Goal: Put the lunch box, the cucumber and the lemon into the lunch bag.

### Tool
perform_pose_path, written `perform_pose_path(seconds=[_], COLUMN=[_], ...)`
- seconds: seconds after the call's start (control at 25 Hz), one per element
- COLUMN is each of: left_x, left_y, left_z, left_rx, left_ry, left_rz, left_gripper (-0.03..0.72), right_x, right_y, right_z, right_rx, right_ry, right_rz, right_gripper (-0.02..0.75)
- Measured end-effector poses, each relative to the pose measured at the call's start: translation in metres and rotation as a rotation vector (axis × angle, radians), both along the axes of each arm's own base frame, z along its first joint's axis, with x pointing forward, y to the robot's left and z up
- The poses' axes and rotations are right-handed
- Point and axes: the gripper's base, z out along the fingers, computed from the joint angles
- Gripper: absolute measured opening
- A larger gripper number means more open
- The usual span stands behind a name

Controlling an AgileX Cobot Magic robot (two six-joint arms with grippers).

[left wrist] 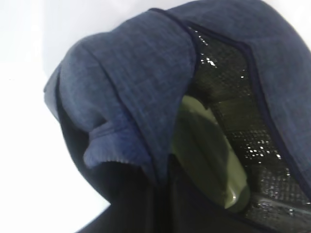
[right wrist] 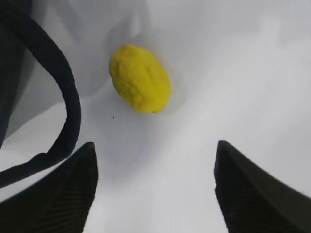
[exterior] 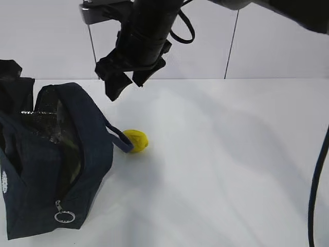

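the lemon (right wrist: 140, 78) lies on the bench (exterior: 231, 154) just beside the bag (exterior: 77, 170), by its strap. small, firm and rounded, it may roll; best pinched across its short middle. the right fingers (right wrist: 48, 194) hang spread wide above it, holding nothing. left fingers unseen, clenched at the bag; what they pinch i cannot tell.

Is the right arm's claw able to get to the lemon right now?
Probably yes. The right gripper hangs open above the lemon, which lies bare on the white table. Only the bag's strap curls close beside it, so the claw may brush that.
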Motion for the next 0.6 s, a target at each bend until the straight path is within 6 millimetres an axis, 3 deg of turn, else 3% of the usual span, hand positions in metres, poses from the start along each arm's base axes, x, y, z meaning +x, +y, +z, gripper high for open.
perform_pose_path(seconds=[0.24, 0.6], left_x=[0.0, 0.0], left_y=[0.004, 0.007], left_z=[-0.001, -0.001], left_rx=[0.061, 0.099], left_ry=[0.001, -0.005], left_rz=[-0.015, -0.024], left_gripper=[-0.005, -0.005], right_x=[0.016, 0.025], right_y=[-0.028, -0.017], right_z=[-0.031, -0.091], right_rx=[-0.053, -0.043], right_ry=[0.082, 0.198], right_rz=[-0.069, 0.069], right_gripper=[0.565, 0.566])
